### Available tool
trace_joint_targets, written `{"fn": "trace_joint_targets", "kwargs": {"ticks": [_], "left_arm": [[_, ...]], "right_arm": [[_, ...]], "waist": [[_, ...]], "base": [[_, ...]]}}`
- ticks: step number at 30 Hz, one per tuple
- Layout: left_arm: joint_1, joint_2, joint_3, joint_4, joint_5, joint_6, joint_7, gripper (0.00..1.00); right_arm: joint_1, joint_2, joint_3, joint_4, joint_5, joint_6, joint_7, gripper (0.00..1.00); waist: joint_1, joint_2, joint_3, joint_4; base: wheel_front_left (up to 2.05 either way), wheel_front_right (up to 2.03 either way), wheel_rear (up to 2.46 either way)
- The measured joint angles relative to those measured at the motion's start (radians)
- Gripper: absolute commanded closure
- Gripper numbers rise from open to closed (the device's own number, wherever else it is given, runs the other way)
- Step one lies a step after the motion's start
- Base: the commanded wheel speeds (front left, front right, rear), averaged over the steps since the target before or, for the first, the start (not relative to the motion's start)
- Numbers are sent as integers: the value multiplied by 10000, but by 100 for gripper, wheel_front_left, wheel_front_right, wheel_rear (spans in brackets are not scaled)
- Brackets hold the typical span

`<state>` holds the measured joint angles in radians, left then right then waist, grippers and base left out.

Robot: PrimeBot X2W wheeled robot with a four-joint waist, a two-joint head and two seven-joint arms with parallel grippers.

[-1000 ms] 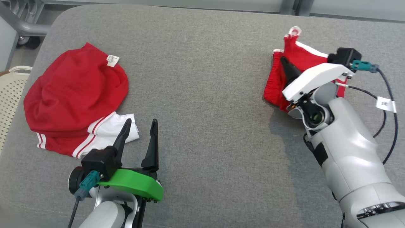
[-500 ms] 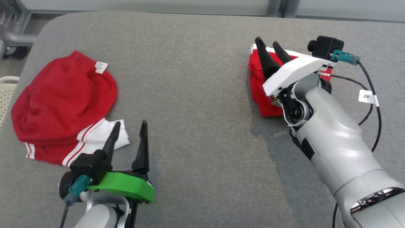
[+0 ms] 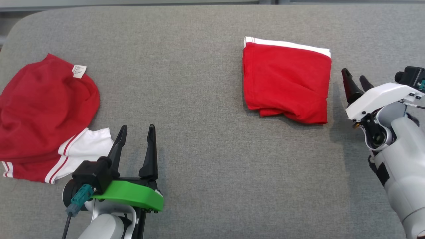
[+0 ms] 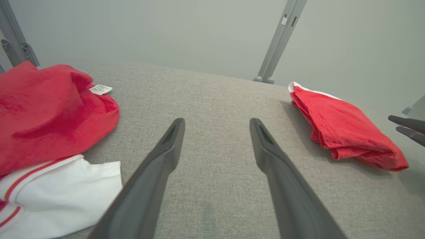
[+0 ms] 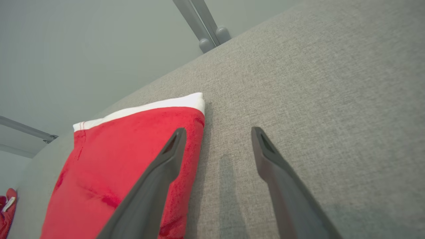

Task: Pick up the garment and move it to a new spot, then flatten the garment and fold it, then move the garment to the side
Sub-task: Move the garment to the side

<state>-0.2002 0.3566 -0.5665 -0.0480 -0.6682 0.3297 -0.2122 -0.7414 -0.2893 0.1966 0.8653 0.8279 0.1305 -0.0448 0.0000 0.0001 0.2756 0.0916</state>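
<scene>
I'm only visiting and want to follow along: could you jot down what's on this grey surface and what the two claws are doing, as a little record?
surface: grey fabric table
folded garment: red with a white edge, lying flat, right of centre
crumpled garment: red and white, bunched at the left
left gripper: open, empty, near the crumpled garment
right gripper: open, empty, just right of the folded garment

From the head we are looking steeply down on the table point(image 3: 206, 99), the folded garment point(image 3: 287, 83) and the loose garment point(image 3: 46, 109). From the left wrist we are looking low across the table toward the wall point(image 4: 132, 33); from the right wrist, closely along the folded garment's edge. All three are sharing that garment.
</scene>
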Motion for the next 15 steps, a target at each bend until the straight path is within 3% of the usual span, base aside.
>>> {"fn": "trace_joint_targets", "kwargs": {"ticks": [5, 13, 14, 15], "left_arm": [[-187, -46, 46, 113, 12, -6, -21, 0], [-204, -136, 180, 309, -58, 2, -155, 0], [-203, -174, 188, 328, -71, 0, -182, 0], [-193, -196, 194, 351, -77, -13, -188, 0]], "right_arm": [[12, 431, -324, -104, 533, 0, 654, 0], [163, 320, -77, 44, 443, 2, 2249, 0], [168, 332, -63, -42, 539, 2, 2468, 60], [176, 336, -35, -136, 596, 2, 2654, 100]], "waist": [[1, 0, 222, 257], [0, 0, 182, 764], [0, 0, 161, 811], [0, -1, 137, 850]], "base": [[0, 0, 0], [0, 0, 0], [0, 0, 0], [0, 0, 0]]}}
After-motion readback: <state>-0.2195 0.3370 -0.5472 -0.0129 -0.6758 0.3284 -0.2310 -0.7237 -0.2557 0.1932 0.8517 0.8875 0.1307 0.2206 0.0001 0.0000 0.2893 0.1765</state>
